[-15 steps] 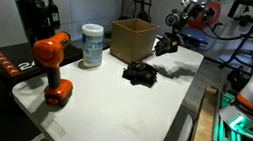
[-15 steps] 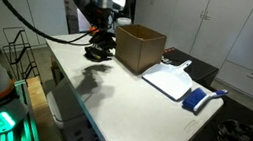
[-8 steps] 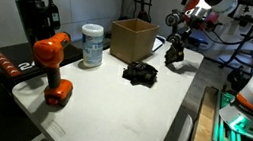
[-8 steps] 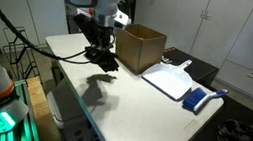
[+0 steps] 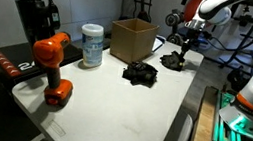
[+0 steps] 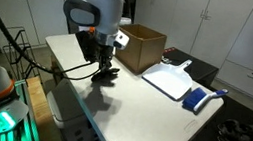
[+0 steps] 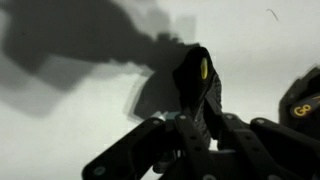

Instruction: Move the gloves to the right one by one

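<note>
A pile of black gloves (image 5: 141, 74) lies on the white table (image 5: 111, 104) in front of the cardboard box. My gripper (image 5: 178, 54) is opening and letting go of one black glove (image 5: 173, 61) low near the table's far edge, its lower end at the surface. In an exterior view the gripper (image 6: 102, 63) hangs over the glove (image 6: 107, 75), and the arm hides the pile. In the wrist view the glove (image 7: 197, 85), with a yellow mark, stands between my fingers (image 7: 190, 135).
A cardboard box (image 5: 131, 38) (image 6: 140, 47) stands at the back of the table. An orange drill (image 5: 51, 65) and a wipes canister (image 5: 92, 45) stand beside it. A white dustpan (image 6: 170, 82) and a blue object (image 6: 198, 98) lie at one end.
My gripper has carried the glove away from the pile across the table and lowered it from mid-air down to the table surface.
</note>
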Available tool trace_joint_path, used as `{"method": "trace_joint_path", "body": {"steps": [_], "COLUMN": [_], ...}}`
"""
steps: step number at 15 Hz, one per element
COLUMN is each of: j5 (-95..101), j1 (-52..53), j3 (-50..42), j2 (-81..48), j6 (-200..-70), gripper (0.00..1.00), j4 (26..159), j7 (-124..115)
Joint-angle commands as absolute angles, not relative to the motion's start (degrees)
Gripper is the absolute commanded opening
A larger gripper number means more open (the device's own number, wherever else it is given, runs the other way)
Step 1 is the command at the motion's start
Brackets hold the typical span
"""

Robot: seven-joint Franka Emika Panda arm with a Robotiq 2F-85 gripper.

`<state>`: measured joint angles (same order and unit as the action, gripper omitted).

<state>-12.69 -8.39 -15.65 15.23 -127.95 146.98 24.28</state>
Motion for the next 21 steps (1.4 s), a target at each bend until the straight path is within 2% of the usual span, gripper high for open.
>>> {"method": "trace_joint_path", "body": {"steps": [1, 6, 7, 14, 21], "j5": [-7.21, -7.52, -7.37, -0.81, 1.89], "j1": [-9.81, -5.93, -4.96, -0.19, 3.79], "j3": [-13.32, -6.66, -4.94, 4.9, 8.42], "j2": [12.63, 15.33, 15.16, 10.42, 4.44], "j6": [-125.42, -123.35, -122.61, -123.79, -125.06], "gripper": [0.57, 0.94, 0.99, 1.0, 1.0], "j4": [145.25, 142.4, 141.41, 134.73, 131.42], "j7": [13.9, 3.26, 1.26, -11.49, -14.91]}}
